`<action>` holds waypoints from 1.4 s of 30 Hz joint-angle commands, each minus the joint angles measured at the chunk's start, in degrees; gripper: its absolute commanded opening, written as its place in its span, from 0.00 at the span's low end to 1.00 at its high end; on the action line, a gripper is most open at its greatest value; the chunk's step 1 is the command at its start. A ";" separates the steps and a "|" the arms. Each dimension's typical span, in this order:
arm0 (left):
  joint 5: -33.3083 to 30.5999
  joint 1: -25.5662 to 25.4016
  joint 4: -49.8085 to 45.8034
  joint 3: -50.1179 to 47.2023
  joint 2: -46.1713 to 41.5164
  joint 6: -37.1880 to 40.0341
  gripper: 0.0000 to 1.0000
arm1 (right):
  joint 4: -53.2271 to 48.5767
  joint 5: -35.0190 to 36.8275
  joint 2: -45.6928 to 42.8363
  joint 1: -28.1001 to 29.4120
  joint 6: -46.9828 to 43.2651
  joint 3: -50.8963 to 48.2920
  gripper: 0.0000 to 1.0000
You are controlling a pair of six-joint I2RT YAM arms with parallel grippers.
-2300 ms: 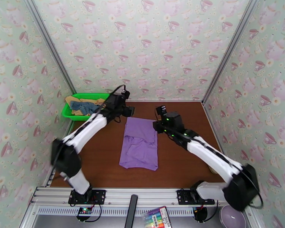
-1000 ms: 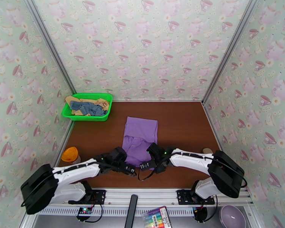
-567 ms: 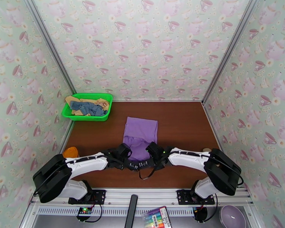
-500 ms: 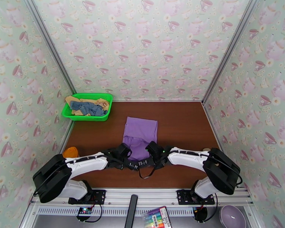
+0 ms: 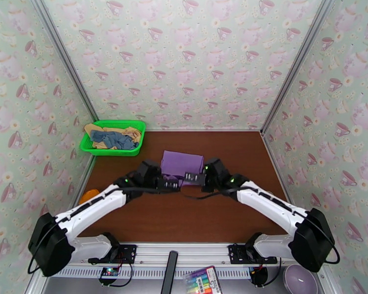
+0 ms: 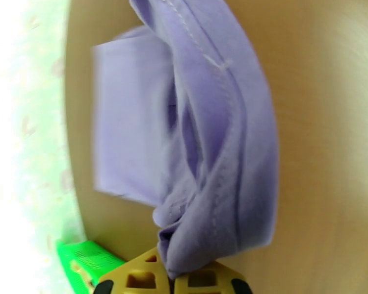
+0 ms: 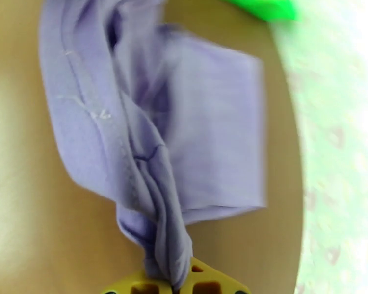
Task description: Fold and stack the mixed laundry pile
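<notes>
The purple T-shirt (image 5: pixel 181 164) lies partly folded in the middle of the brown table, its near hem lifted over the far part. My left gripper (image 5: pixel 171 183) is shut on the hem's left corner (image 6: pixel 184 241) and my right gripper (image 5: pixel 191 179) is shut on its right corner (image 7: pixel 169 251). The two grippers hover side by side just in front of the shirt's near edge. The slate-blue shirt (image 5: pixel 113 138) and the tan-yellow one (image 5: pixel 131 132) lie bunched in the green basket (image 5: pixel 135 152) at the far left.
An orange object (image 5: pixel 88 196) sits at the table's left edge beside my left arm. A green basket corner (image 6: pixel 81 258) shows in the left wrist view. Patterned walls close in the table on three sides.
Both grippers, shut on the shirt's near hem, have carried it away from the table's near edge toward the back, doubling the long shirt over itself into a shorter shape.
</notes>
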 commanded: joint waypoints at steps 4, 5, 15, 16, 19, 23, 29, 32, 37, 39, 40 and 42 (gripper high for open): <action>5.66 7.11 -1.06 15.14 14.65 0.53 0.00 | 4.03 -0.49 10.82 -5.03 8.27 9.14 0.00; 6.04 7.86 -1.49 17.87 17.52 0.47 0.00 | 4.48 -0.25 12.93 -5.75 8.84 10.74 0.00; 6.84 10.85 -3.66 36.92 39.88 0.47 0.00 | 7.44 -0.57 30.97 -10.45 15.62 21.90 0.00; 6.63 11.08 -3.53 38.49 41.62 0.35 0.00 | 7.54 -0.46 32.64 -10.72 16.06 22.92 0.00; 5.89 11.39 -3.26 42.24 45.85 0.37 0.00 | 7.81 -0.56 36.83 -11.39 17.83 25.34 0.00; 5.05 11.33 -3.15 45.73 50.61 -0.24 0.00 | 7.40 -0.45 41.37 -11.97 20.18 27.96 0.00; 3.02 11.33 1.75 46.88 52.90 -3.60 0.52 | 7.91 -0.58 42.79 -13.19 25.77 29.44 0.54; 0.49 11.49 7.19 47.38 52.14 -7.41 0.68 | 8.18 -2.10 40.43 -14.61 29.44 29.20 0.64; -6.46 11.44 12.82 48.37 48.90 -15.41 0.74 | 8.69 -6.08 31.68 -17.11 37.49 25.59 0.66; -10.20 11.38 15.96 46.43 45.56 -20.56 0.74 | 7.98 -6.55 27.43 -17.12 40.84 23.75 0.66; -12.35 11.28 17.42 45.10 43.72 -23.29 0.74 | 6.49 -6.78 25.70 -17.07 43.08 23.39 0.66; -17.78 10.84 18.48 42.00 38.72 -31.53 0.76 | -0.70 -6.31 23.34 -17.07 51.80 25.00 0.68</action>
